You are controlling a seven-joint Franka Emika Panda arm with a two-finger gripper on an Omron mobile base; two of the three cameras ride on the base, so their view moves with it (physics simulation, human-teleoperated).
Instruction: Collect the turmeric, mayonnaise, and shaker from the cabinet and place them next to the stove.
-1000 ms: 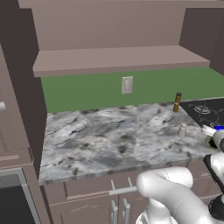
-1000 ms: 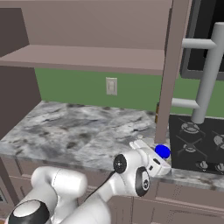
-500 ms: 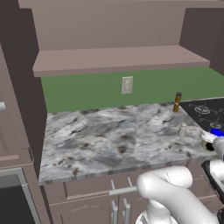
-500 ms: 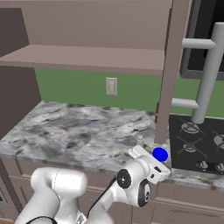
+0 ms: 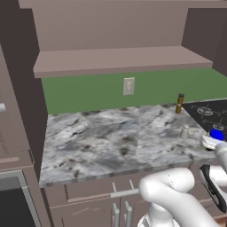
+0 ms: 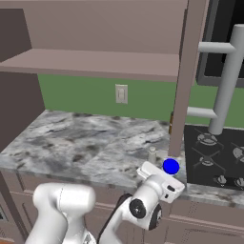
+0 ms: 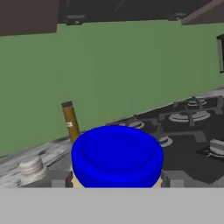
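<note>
My gripper [image 7: 117, 180] is shut on the mayonnaise [image 7: 117, 154], a cream jar with a blue lid; grey fingertips [image 7: 60, 179] press its two sides. The mayonnaise [image 5: 217, 134] [image 6: 171, 166] is low over the marble counter's front right, beside the stove [image 5: 207, 111] [image 6: 214, 152]. I cannot tell whether it rests on the counter. The small pale shaker [image 5: 185, 131] [image 6: 152, 154] [image 7: 31, 168] stands on the counter just left of the jar. The slim amber turmeric [image 5: 180, 103] [image 7: 70, 120] stands by the green wall at the stove's edge. The cabinet [image 5: 119, 62] shelf above is bare.
A wall outlet [image 5: 128, 86] is set in the green backsplash. A brown upright cabinet panel [image 6: 183, 81] stands between counter and stove. A grey bar handle [image 6: 224, 81] hangs over the stove. Base drawers [image 5: 88, 199] run under the counter [image 5: 102, 142].
The hand has sunk a little and drawn slightly toward the counter's front edge, the blue-lidded jar moving with it. The turmeric and shaker have stayed put.
</note>
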